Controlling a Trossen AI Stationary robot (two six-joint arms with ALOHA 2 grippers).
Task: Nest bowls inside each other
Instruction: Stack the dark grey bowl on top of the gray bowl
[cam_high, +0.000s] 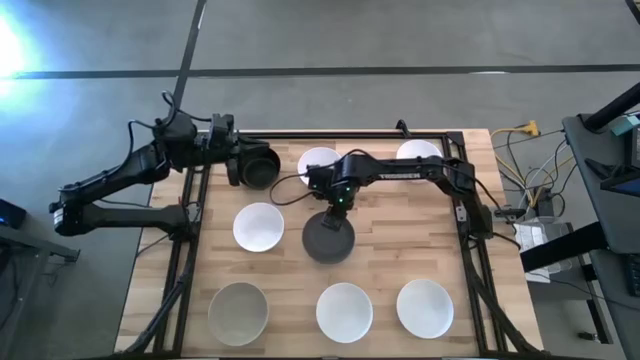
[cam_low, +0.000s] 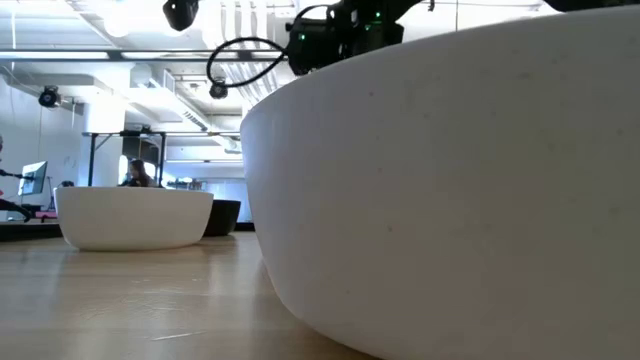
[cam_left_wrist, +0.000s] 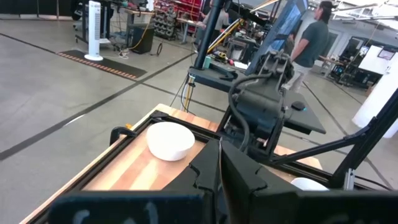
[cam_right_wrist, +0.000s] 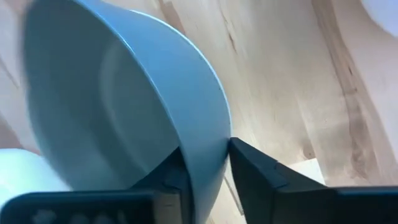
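Taking the table in the high view as a clock face with twelve at the far edge, the left gripper was found at about ten o'clock, beside a black bowl that stood at its tip; whether the jaws were clamped on that rim could not be told. A white bowl lay at nine, a grey bowl at seven.

At the centre, the right gripper was closed on the rim of a dark grey bowl; in the right wrist view the wall of that bowl was seen pinched between the two fingers, the bowl tilted. White bowls were left at twelve, one, six and five.

The bowls were judged stiff, smooth, probably slippery and breakable; a rim pinch, one finger inside and one outside, was judged the best hold, with gentle lowering.
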